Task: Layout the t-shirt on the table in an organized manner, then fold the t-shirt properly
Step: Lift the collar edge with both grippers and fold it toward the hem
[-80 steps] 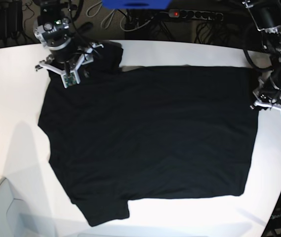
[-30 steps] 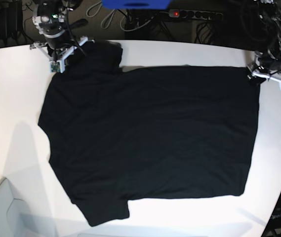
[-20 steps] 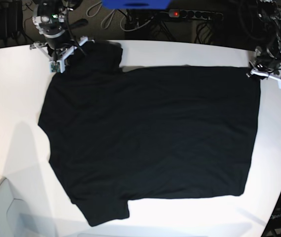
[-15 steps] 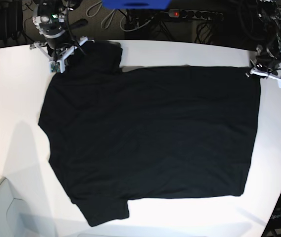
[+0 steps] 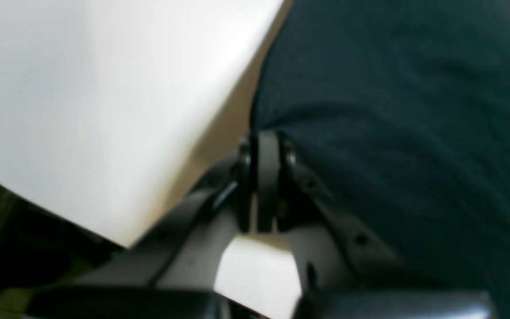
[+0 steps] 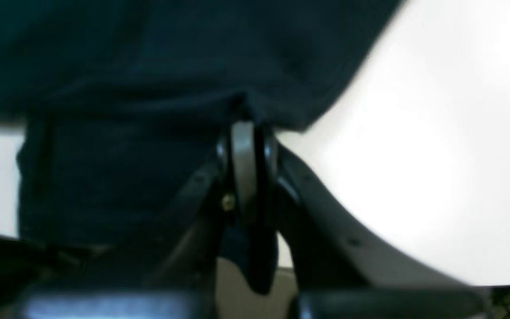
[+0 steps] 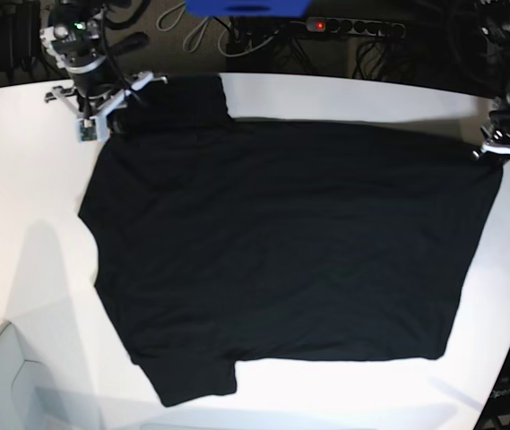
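the t-shirt [image 7: 281,251] is black and lies spread on the white table [image 7: 21,224], filling most of the middle of the base view. one short sleeve points to the lower left of the frame, and the other sleeve is at the upper left. the hem side is on the right of the frame.

the right gripper [image 7: 102,115] is in the upper left of the base view, at the corner of the cloth near the upper sleeve. in the right wrist view the right gripper [image 6: 244,133] has its two jaws pressed together, and a fold of the t-shirt [image 6: 148,66] is pinched between them. the dark cloth fills the upper left of that frame, the table [image 6: 436,155] the right part.

the left gripper [image 7: 497,148] is at the right edge of the base view, at the upper right corner of the shirt. in the left wrist view the left gripper [image 5: 266,141] is also closed, and its tips grip the edge of the t-shirt [image 5: 414,133], which fills the right part of the frame. the table [image 5: 82,88] is at the left there.

between the two grippers the upper edge of the shirt runs almost straight. the cloth looks mostly flat, with only soft wrinkles. no printed graphic shows on the side facing up.
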Available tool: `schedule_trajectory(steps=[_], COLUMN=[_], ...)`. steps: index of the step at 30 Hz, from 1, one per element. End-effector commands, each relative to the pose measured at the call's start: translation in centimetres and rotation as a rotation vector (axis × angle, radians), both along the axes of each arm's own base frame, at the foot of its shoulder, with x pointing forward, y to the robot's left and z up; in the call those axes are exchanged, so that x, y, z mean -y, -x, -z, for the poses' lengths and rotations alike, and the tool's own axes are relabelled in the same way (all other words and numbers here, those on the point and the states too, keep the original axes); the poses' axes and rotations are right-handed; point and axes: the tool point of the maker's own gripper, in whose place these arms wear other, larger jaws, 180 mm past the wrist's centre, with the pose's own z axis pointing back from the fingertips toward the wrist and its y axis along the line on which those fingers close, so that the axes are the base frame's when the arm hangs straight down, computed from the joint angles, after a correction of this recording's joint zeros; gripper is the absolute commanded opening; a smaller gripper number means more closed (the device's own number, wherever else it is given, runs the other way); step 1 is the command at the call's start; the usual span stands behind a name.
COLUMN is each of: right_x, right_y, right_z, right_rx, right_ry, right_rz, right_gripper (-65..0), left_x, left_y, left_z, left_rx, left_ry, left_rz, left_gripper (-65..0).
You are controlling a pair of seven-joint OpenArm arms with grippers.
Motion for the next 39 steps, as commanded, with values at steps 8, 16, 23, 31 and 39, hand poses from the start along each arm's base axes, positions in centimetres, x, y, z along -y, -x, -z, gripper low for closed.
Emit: schedule_trajectory(steps=[8, 16, 23, 31, 39], right_x=[-0.3, -0.3, -0.4, -0.4, 0.3], right_y=[-3.1, -7.5, -11.1, -14.3, -18.0], right_z=[-2.7, -5.5, -7.4, -5.9, -6.5], right_rx=[0.121, 0.239, 0.321, 0.306, 0.331], right_ry=[-0.038, -0.037, -0.05, -0.077, -0.083], right_rz=[-0.001, -0.003, -0.005, -0.016, -0.024], right_gripper=[-65.0, -65.0, -65.0, -65.0, -65.0], left_x=[-0.5, -0.9, -1.2, -1.5, -1.4], left_y=[-3.5, -5.6, -7.5, -11.0, -14.4], left_z=[-3.5, -3.0, -2.6, -2.2, -1.9], left_rx=[0.125, 0.147, 0.166, 0.195, 0.213], left_ry=[-0.034, 0.018, 0.067, 0.154, 0.248], left_rz=[0.005, -0.024, -0.047, -0.083, -0.11], left_gripper=[-64.9, -64.9, -64.9, -64.9, -64.9])
